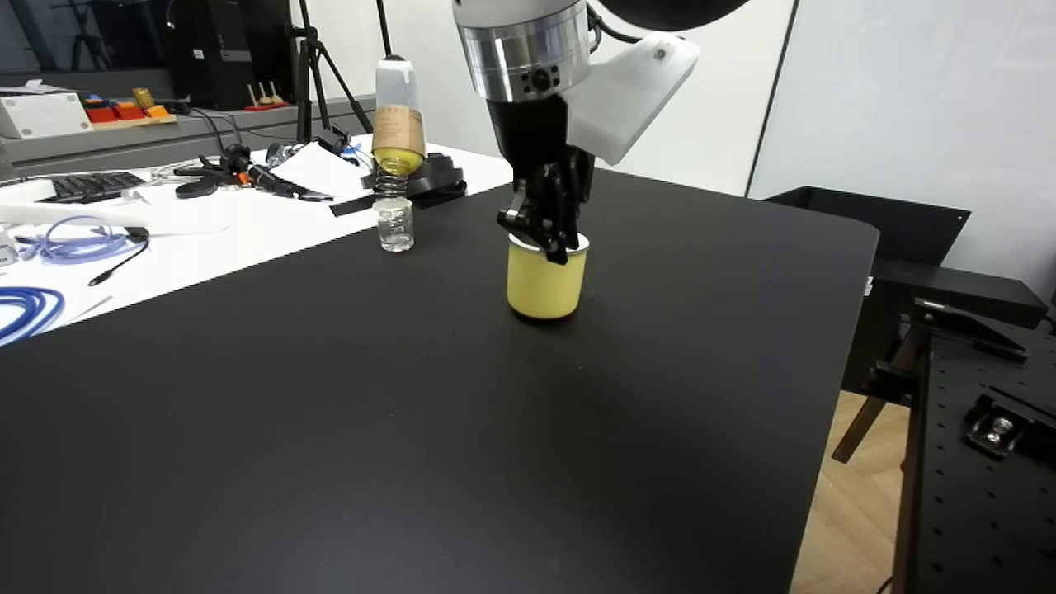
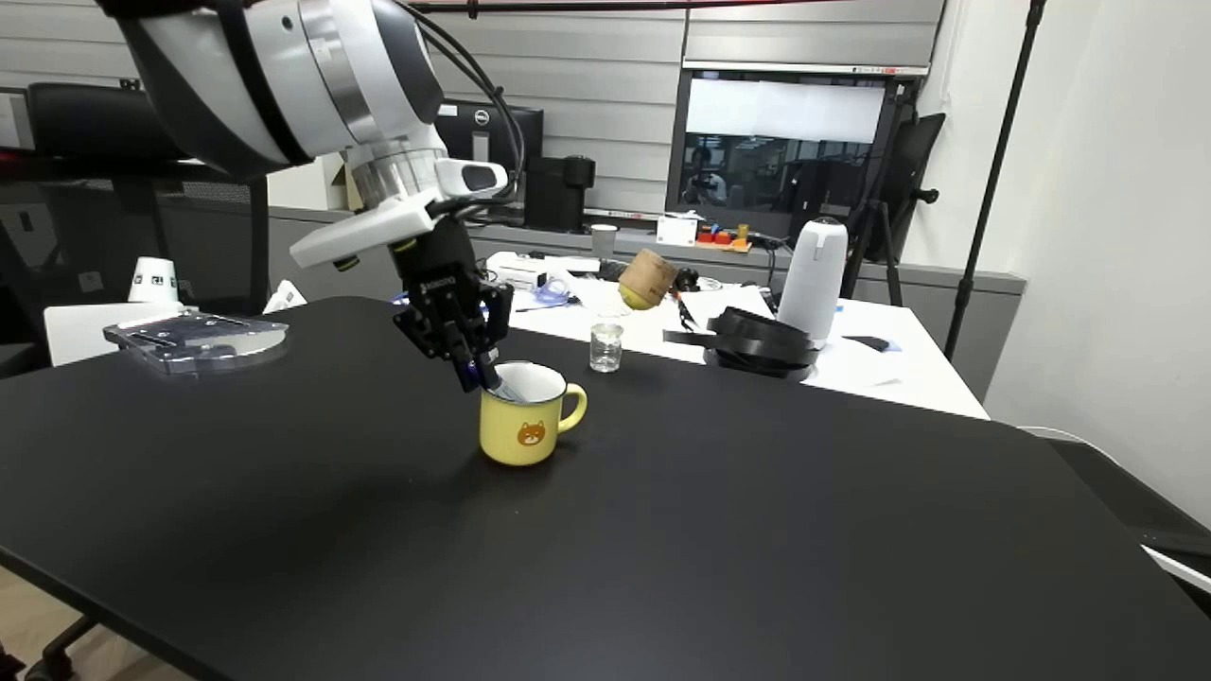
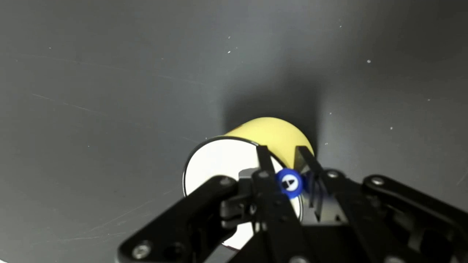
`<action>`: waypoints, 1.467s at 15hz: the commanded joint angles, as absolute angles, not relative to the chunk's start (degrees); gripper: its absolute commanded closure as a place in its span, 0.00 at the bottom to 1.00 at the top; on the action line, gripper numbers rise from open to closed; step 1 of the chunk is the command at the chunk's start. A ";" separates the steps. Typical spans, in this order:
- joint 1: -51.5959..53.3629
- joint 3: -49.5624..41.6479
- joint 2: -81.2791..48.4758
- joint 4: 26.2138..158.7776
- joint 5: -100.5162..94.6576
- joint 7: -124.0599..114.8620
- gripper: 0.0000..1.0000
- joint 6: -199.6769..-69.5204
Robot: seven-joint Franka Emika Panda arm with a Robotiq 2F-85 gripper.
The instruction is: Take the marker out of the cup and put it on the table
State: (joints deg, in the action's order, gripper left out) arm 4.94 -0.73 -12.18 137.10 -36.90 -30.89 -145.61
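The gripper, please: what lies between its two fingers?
The blue end of the marker lies between the two fingers of the gripper; the wrist view shows this.

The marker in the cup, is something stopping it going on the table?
Yes, the cup. The marker seems to have its lower end inside, so the wall blocks it sideways. It should probably go up first, then over to the table.

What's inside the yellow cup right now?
Seen from the wrist, the cup shows its white interior and a grey piece, likely the body of the marker, whose blue end is between the fingers of the gripper. The gripper hides the remaining interior.
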 commanded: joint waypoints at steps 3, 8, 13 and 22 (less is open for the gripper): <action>6.00 -1.84 -7.08 137.35 -37.97 -30.44 0.95 -142.57; 6.14 0.01 -3.39 136.73 -38.15 -28.12 0.95 -137.58; 7.45 4.06 1.44 137.69 -38.59 -25.44 0.95 -135.26; 7.74 7.16 -1.58 139.14 -46.51 -20.44 0.95 -149.00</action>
State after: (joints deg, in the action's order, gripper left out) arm 8.54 7.54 0.15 138.59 -43.27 -21.80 -144.71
